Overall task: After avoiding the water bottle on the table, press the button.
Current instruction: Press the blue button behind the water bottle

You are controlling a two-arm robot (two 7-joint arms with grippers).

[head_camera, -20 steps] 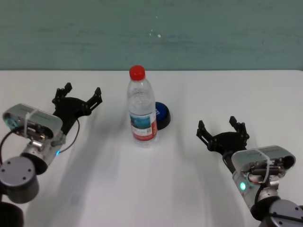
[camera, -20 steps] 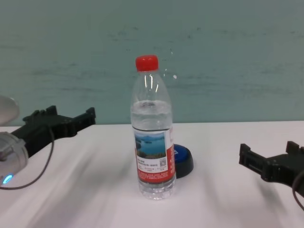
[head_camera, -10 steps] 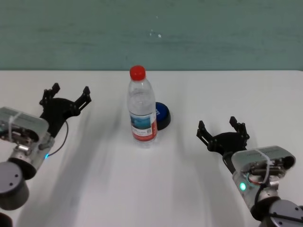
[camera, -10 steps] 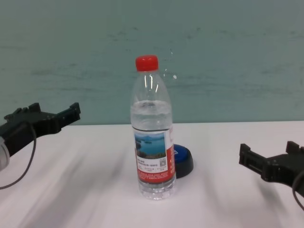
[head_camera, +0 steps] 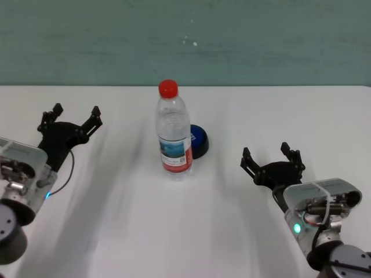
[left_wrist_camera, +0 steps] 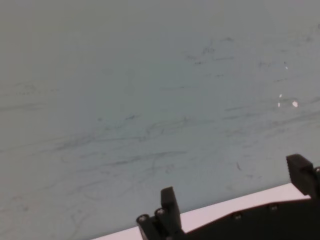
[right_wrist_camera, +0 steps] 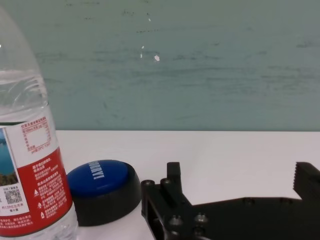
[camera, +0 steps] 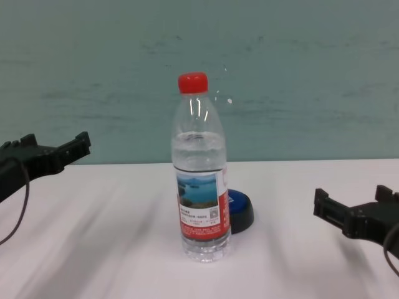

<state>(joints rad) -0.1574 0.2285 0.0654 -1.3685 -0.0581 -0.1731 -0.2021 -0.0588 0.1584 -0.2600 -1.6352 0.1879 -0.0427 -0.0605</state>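
The white bench (head_camera: 185, 231) is lying bare across its near half, leaving wide room on both sides of the bottle (head_camera: 173, 133), which is standing upright near the middle. The button (head_camera: 199, 141), blue on a black base, is sitting just behind the bottle and to its right, partly hidden by it. The left gripper (head_camera: 69, 119) is hanging over the bench's left part, well apart from the bottle, jaws spread wide and holding nothing. The right gripper (head_camera: 272, 157) is hovering over the right part, jaws likewise released and empty, pointing toward the far edge
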